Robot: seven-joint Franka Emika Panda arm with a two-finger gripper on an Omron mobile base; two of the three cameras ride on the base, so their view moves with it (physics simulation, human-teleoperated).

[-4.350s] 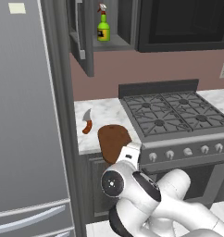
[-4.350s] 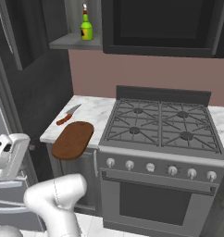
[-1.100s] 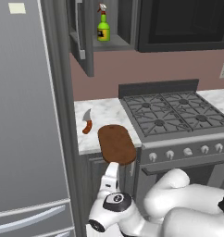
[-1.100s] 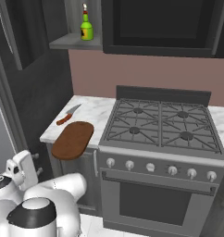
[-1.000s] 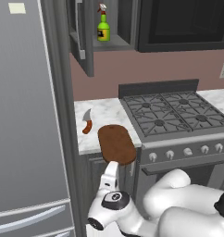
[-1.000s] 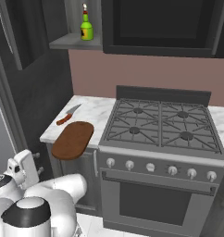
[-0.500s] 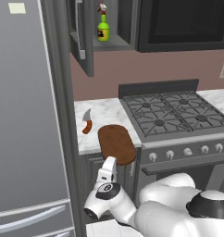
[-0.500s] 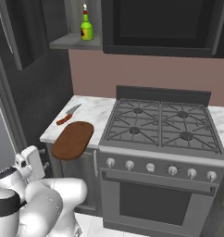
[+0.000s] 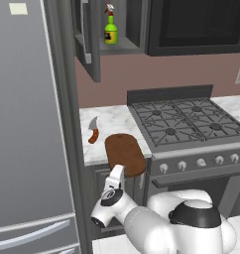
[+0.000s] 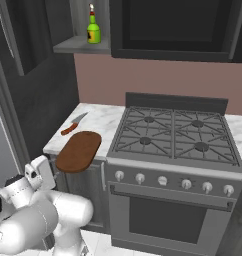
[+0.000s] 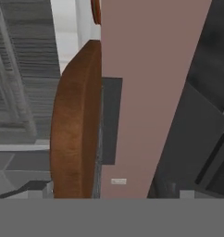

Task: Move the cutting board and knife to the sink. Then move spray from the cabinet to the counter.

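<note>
The arm is folding low before the base cabinets, its gripper (image 9: 116,173) pointing up toward twelve o'clock, jaws spread apart and holding nothing, just under the cutting board (image 9: 125,154) overhanging the counter (image 9: 112,119); the knife (image 9: 93,132) is lying at its ten o'clock.

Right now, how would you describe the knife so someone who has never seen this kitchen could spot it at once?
Find the grey gas stove; left of it lies a short stretch of white marble counter beside the tall grey fridge. The knife lies flat there, behind the cutting board that overhangs the counter's front edge. It is the small one: a curved grey blade with an orange-red handle.
</note>
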